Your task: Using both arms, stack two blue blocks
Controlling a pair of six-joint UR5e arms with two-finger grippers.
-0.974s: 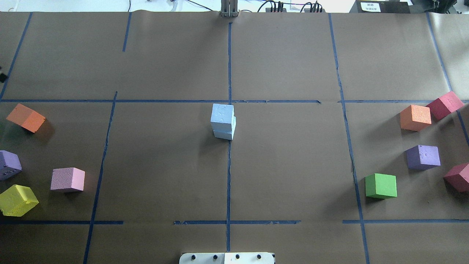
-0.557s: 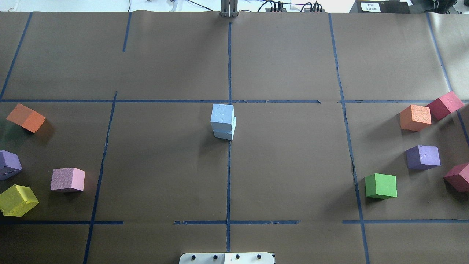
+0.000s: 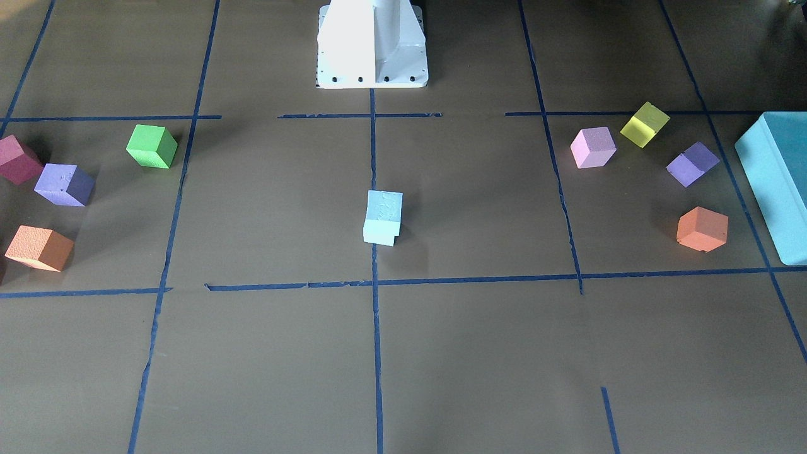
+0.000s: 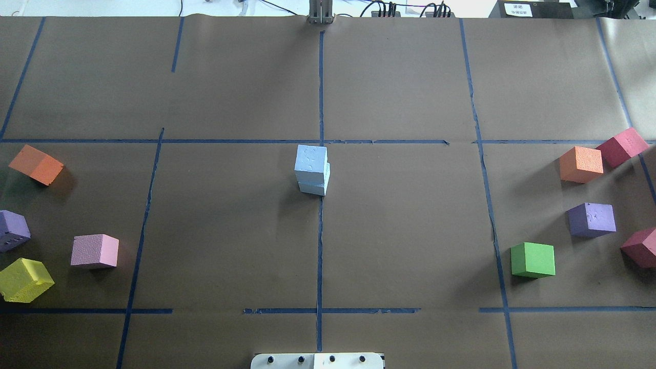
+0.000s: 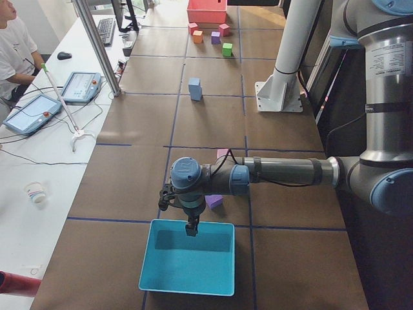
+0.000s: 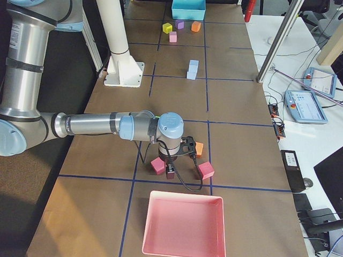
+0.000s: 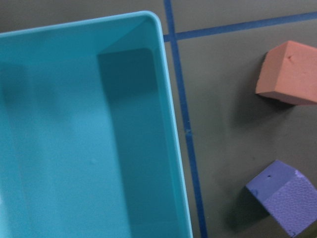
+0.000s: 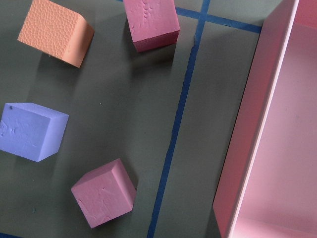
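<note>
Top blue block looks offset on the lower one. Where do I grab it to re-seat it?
Take the top blue block by two opposite side faces, coming straight down. They are flat, upright and unobstructed; the lower blue block juts out on one side, so probably keep above the seam.

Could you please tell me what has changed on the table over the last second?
Only a small dark shape at the overhead view's left edge has gone; I cannot tell what it was. The blue blocks stay stacked, and the other cubes have not moved.
</note>
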